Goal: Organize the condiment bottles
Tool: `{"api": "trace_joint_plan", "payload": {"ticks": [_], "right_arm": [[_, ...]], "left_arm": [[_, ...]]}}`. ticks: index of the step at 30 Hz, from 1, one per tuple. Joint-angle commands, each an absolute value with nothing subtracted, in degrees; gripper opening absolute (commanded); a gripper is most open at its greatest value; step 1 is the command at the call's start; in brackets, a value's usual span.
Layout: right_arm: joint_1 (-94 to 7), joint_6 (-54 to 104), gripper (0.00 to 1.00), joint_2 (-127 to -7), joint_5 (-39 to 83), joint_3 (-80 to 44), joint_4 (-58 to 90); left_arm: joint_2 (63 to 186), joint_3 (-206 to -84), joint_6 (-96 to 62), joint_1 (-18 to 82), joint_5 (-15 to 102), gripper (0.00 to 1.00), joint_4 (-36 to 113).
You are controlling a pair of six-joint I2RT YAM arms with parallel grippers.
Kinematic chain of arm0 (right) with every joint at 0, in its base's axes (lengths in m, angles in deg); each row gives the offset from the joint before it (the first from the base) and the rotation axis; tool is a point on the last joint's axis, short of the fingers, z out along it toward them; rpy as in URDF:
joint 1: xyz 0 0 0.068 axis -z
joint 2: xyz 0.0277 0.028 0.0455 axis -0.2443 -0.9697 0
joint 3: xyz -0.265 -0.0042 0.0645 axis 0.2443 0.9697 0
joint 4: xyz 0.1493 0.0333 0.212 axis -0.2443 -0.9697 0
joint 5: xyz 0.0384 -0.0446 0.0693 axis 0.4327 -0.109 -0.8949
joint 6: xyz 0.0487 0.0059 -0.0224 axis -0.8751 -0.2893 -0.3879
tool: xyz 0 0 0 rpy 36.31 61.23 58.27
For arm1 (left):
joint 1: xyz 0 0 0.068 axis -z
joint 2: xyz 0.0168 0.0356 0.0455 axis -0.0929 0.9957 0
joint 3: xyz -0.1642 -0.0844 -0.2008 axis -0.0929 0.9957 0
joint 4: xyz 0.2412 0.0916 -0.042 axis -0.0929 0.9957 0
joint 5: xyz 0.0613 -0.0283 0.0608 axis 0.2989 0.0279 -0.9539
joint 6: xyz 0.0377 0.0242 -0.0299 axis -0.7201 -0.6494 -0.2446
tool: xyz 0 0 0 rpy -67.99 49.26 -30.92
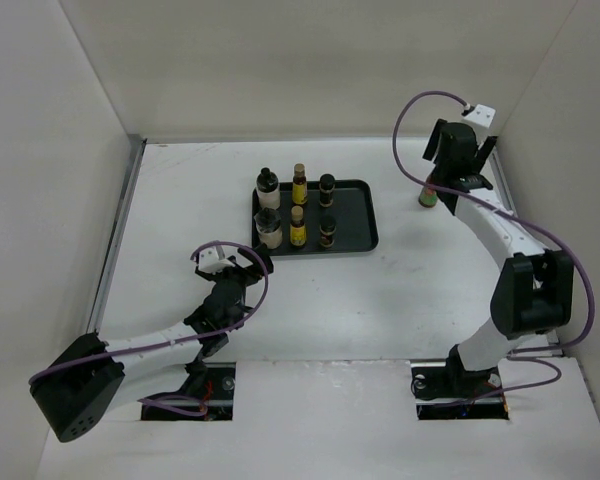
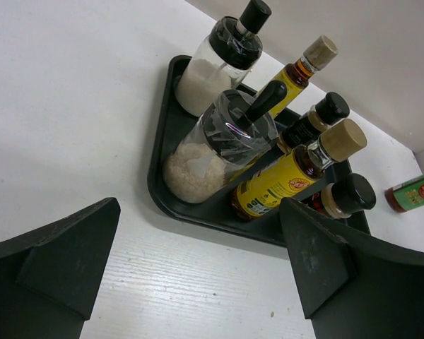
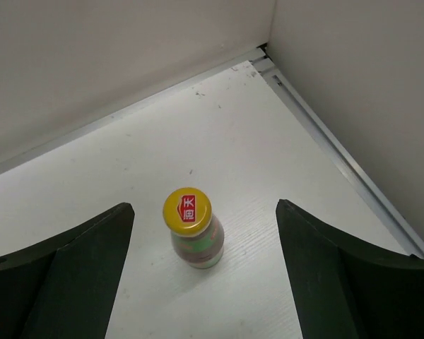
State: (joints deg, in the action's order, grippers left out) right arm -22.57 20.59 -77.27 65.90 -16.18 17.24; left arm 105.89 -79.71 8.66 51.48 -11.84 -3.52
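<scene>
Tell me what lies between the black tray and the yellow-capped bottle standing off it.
Nothing. The top view shows only bare table between the black tray and the yellow-capped bottle.

Looks like a robotics lab test cell: bare white table [image 1: 180, 260] boxed in by plain white panels [image 1: 310, 60], with twin robot arms [image 1: 150, 345] and looping purple cables [image 1: 412, 108].

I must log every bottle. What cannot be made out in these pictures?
- Top view: the red bottle is partly hidden under the right end effector, and too small to read.
- Left wrist view: the same bottle is cut off by the right edge; a short dark bottle stands half hidden behind a yellow-labelled bottle.
</scene>
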Motion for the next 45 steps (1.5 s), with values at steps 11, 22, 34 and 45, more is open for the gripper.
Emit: {"api": "trace_joint_plan", "payload": {"ticks": [11,22,34,45], "right_arm": [[-20.16,21.57,0.79,-86.57,59.42,-23.26,17.03],[-20.16,22.63,0.32,-90.09,62.31,-24.58,18.79],[-29.37,26.50,0.26,-75.51,65.05,-22.30,23.01],[-43.62,24.13,0.27,-78.30,62.85,-24.49,25.47]], "left_arm": [[106.66,-81.40,9.35,51.52,-11.33,1.00,-5.85],[106.31,-81.23,9.26,50.99,-11.68,1.00,-5.85],[106.57,-81.32,9.26,50.64,-11.51,1.00,-5.85],[106.13,-81.32,9.35,50.73,-11.33,1.00,-5.85]]}}
